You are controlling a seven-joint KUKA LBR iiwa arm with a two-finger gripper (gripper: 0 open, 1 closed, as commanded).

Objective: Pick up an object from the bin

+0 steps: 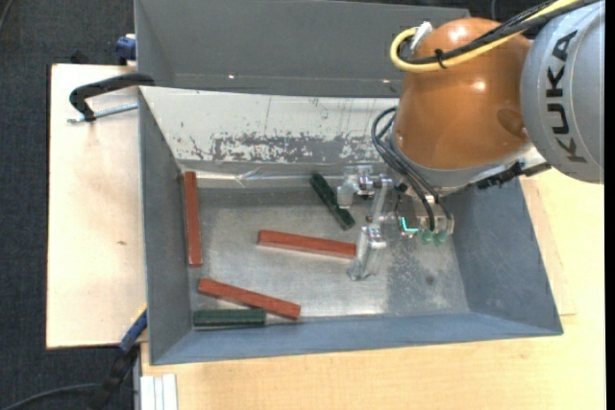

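Note:
My gripper (pixel 370 240) hangs low over the right middle of the bin floor, under the orange wrist cover. Its tip is right beside the right end of a red flat bar (pixel 306 245) that lies nearly level across the middle of the floor. I cannot tell whether it touches the bar. A short dark green bar (pixel 332 200) lies slanted just up and left of the gripper, near the back wall.
Another red bar (pixel 193 218) lies along the left wall. A third red bar (pixel 249 299) and a dark green bar (pixel 229 319) lie in the front left corner. The arm and its cables cover the bin's right rear.

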